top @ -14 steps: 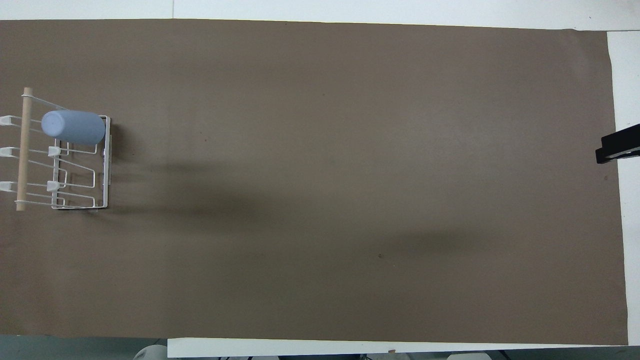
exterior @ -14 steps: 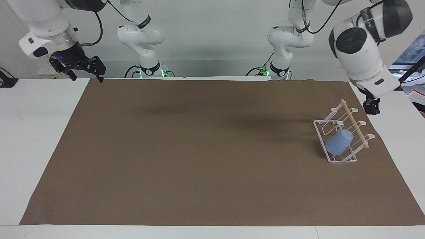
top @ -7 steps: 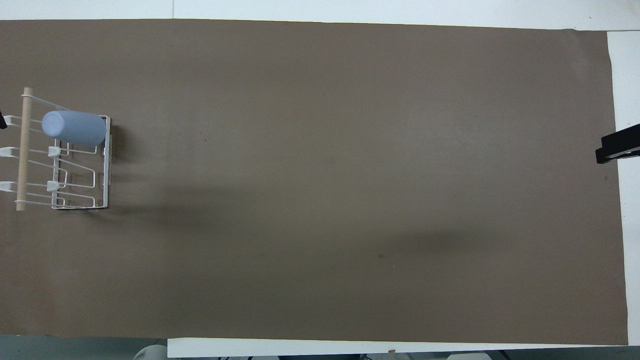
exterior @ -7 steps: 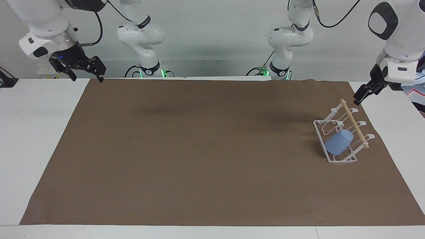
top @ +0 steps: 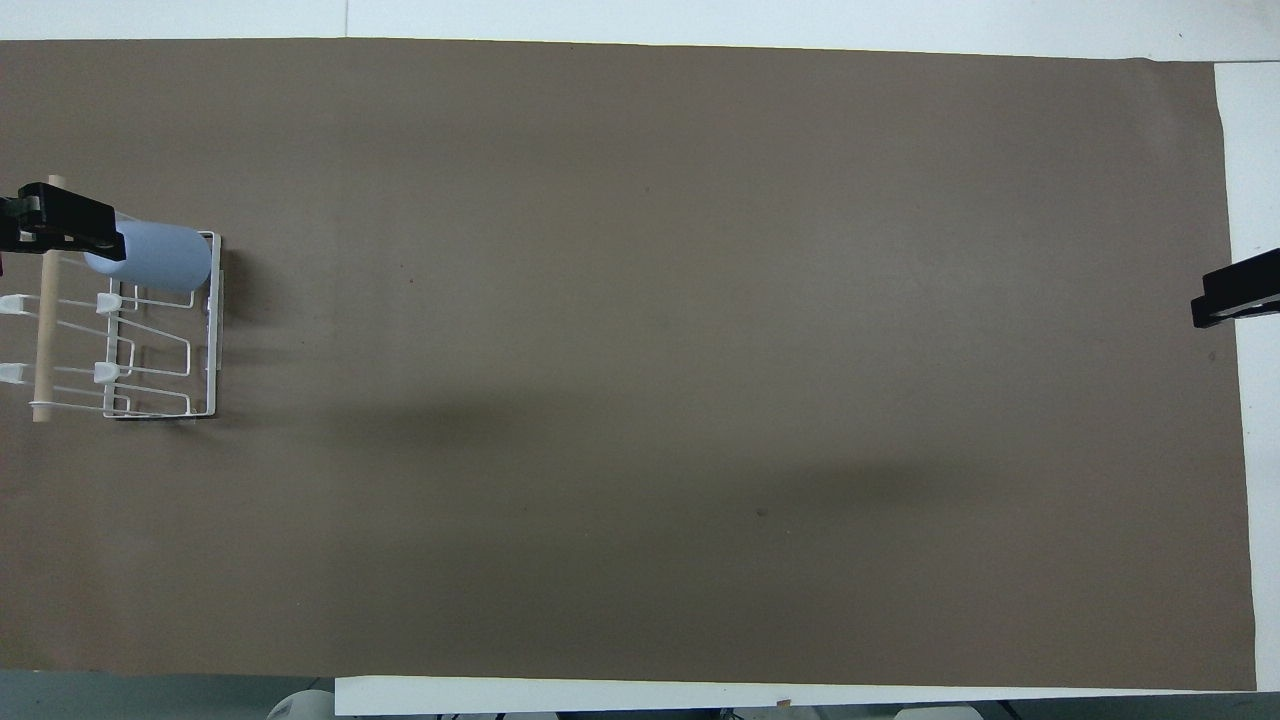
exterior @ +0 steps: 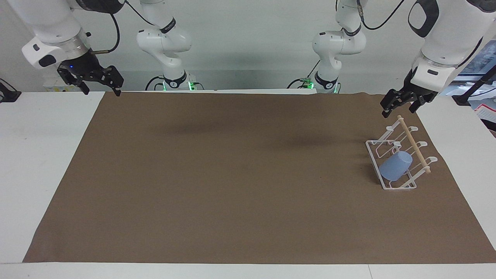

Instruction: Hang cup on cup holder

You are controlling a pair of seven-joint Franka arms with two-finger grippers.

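The light blue cup (exterior: 394,167) (top: 158,257) hangs tilted on a prong of the white wire cup holder (exterior: 375,150) (top: 203,340). It is at the holder's end farther from the robots, toward the left arm's end of the table. My left gripper (exterior: 398,111) hangs open and empty in the air over the holder's wooden dowel (exterior: 414,145), clear of the cup. In the overhead view one of its fingers (top: 68,215) covers the dowel's end and the cup's base. My right gripper (exterior: 101,91) waits open and empty over the right arm's end of the table.
A brown mat (exterior: 232,174) covers most of the white table (exterior: 35,155). Only the right gripper's fingertip (top: 1235,297) shows in the overhead view, at the mat's edge.
The left arm has swung in from off the table's end, and its gripper now hangs over the cup holder. The cup, the holder and the right arm have not moved.
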